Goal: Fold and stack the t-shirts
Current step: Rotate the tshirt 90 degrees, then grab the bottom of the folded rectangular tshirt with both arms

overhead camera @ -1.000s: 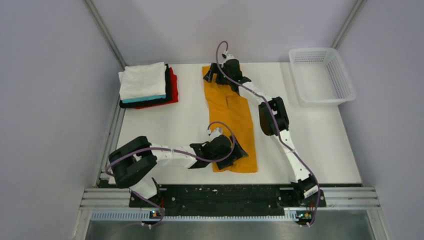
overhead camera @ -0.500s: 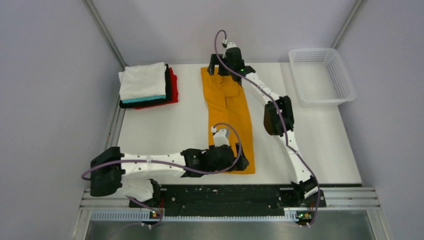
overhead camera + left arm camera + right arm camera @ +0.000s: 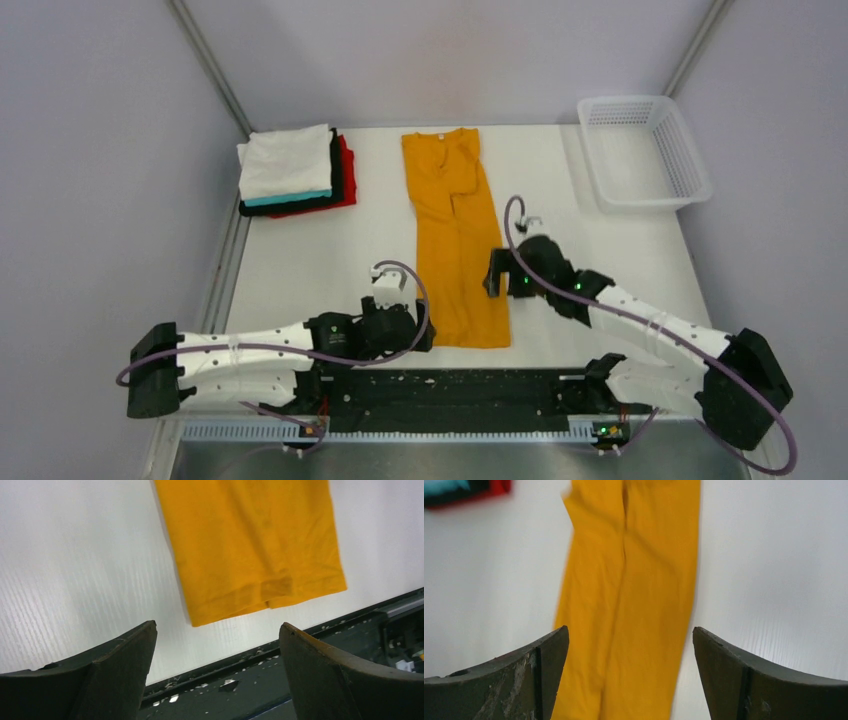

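So the table (image 3: 300, 260) now just has the orange shirt (image 3: 455, 240) lying down the middle as one long narrow strip, collar at the far end and hem near the arms. A second ago the right arm was stretched out to the collar and the left was sitting on the hem. Both have let go and pulled back since, and the strip looks straighter and flatter than it did. I'd say the lengthwise fold is done and the tug to smooth it out is over.

The stack (image 3: 290, 170) is in the far left corner, white on top, then teal, black and red. It hasn't been touched and sits well apart from the shirt. The basket (image 3: 640, 100) is far right, not involved.

The right claw (image 3: 495, 272) hangs just beside the strip's right edge, jaws wide, nothing in them. The left claw (image 3: 425, 335) is low by the near left corner of the hem, also wide and empty.

My guess is the crosswise folds come next, then the shirt goes onto the stack.
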Action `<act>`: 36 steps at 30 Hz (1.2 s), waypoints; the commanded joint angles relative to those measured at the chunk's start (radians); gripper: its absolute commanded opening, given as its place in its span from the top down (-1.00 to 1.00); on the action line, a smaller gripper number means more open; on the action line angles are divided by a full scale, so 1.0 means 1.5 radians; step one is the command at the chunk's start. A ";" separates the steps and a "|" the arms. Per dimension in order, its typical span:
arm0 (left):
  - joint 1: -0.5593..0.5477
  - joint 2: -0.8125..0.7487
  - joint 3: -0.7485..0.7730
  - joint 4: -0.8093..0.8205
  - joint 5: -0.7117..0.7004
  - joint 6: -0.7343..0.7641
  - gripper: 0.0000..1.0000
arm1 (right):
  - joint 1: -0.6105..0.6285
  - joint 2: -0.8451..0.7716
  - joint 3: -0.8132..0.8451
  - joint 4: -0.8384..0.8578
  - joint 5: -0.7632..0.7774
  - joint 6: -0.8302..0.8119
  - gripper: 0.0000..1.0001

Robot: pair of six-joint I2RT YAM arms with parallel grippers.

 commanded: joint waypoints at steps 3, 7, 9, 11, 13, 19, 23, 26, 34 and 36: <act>0.007 0.016 -0.073 0.112 0.072 -0.013 -0.80 | 0.135 -0.190 -0.158 -0.015 -0.004 0.160 -0.77; 0.009 0.077 -0.081 0.146 0.069 -0.043 -0.62 | 0.179 -0.250 -0.203 -0.053 -0.027 0.225 -0.63; 0.016 0.105 -0.079 0.158 0.069 -0.051 -0.52 | 0.193 -0.258 -0.223 -0.052 -0.047 0.235 -0.55; 0.019 0.125 -0.080 0.174 0.084 -0.052 -0.38 | 0.197 -0.249 -0.248 -0.047 -0.079 0.242 -0.50; 0.021 0.141 -0.080 0.169 0.080 -0.063 -0.27 | 0.201 -0.226 -0.268 -0.046 -0.106 0.245 -0.43; 0.035 0.164 -0.112 0.193 0.055 -0.099 -0.21 | 0.211 -0.207 -0.299 -0.052 -0.097 0.258 -0.37; 0.039 0.187 -0.111 0.219 0.073 -0.099 -0.02 | 0.212 -0.201 -0.315 -0.034 -0.086 0.268 -0.25; 0.039 0.205 -0.107 0.219 0.077 -0.099 0.29 | 0.211 -0.193 -0.315 -0.028 -0.080 0.265 -0.12; 0.040 0.179 -0.106 0.137 0.088 -0.126 1.00 | 0.214 -0.157 -0.320 -0.022 -0.091 0.264 1.00; 0.039 0.141 -0.127 0.143 0.124 -0.111 1.00 | 0.223 -0.175 -0.330 -0.019 -0.136 0.262 1.00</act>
